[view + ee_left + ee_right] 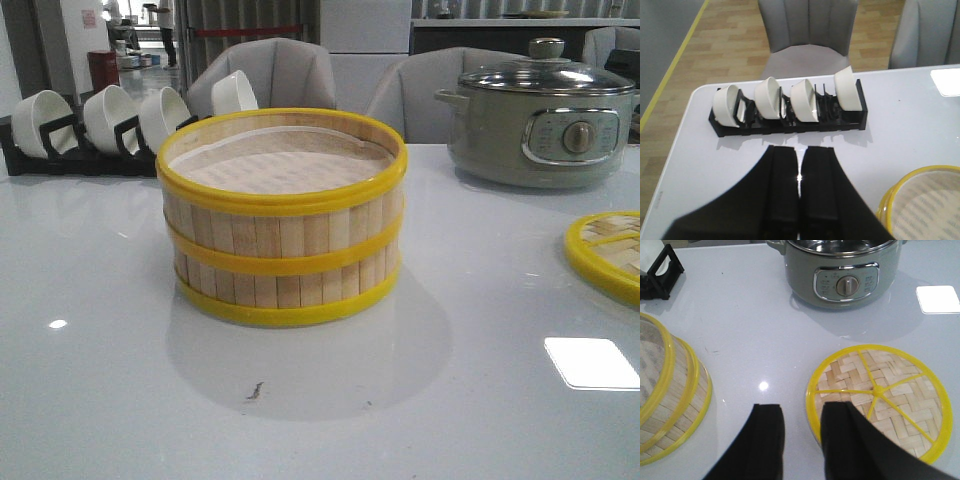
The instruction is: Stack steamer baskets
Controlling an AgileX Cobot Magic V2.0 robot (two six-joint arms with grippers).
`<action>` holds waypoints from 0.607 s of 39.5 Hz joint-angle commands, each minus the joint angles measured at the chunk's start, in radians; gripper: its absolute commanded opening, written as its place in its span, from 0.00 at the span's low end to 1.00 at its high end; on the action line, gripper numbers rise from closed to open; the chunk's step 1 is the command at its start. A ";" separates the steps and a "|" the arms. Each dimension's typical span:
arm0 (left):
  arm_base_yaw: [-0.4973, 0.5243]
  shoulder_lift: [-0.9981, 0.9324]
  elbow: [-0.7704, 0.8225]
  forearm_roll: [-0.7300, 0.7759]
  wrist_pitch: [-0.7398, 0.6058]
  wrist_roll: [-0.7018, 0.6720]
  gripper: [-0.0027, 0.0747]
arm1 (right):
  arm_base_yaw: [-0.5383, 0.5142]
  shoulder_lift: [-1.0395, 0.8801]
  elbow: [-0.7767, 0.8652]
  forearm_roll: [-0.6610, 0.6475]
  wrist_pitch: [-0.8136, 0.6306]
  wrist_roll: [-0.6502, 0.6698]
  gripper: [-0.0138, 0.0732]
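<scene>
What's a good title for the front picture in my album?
Two steamer baskets stacked on a white table, with bowls and a pot behind.

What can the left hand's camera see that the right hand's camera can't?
Only the left wrist view shows all four white bowls standing in the black rack, two grey chairs and the wooden floor, plus the left gripper, fingers nearly together. Only the right wrist view shows the grey-green pot, the flat woven lid on the table and the right gripper, open. Both show the white table and part of the stacked steamer baskets.
</scene>
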 commanded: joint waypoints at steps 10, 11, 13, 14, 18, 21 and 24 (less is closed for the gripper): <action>0.023 -0.373 0.510 0.008 -0.296 -0.098 0.14 | 0.003 -0.008 -0.040 0.001 -0.069 -0.002 0.52; 0.023 -0.404 0.559 0.008 -0.310 -0.101 0.14 | 0.003 -0.008 -0.040 0.001 -0.069 -0.002 0.52; 0.023 -0.455 0.643 0.008 -0.351 -0.116 0.14 | 0.003 -0.008 -0.040 0.001 -0.069 -0.002 0.52; 0.023 -0.484 0.689 0.008 -0.368 -0.124 0.14 | 0.003 -0.008 -0.040 0.001 -0.069 -0.002 0.52; 0.023 -0.581 0.838 0.008 -0.431 -0.124 0.14 | 0.003 -0.008 -0.040 0.001 -0.069 -0.002 0.52; 0.023 -0.653 0.940 0.008 -0.468 -0.124 0.14 | 0.003 -0.008 -0.040 0.001 -0.069 -0.002 0.52; 0.023 -0.719 1.029 0.008 -0.494 -0.126 0.14 | 0.003 -0.008 -0.040 0.001 -0.069 -0.002 0.52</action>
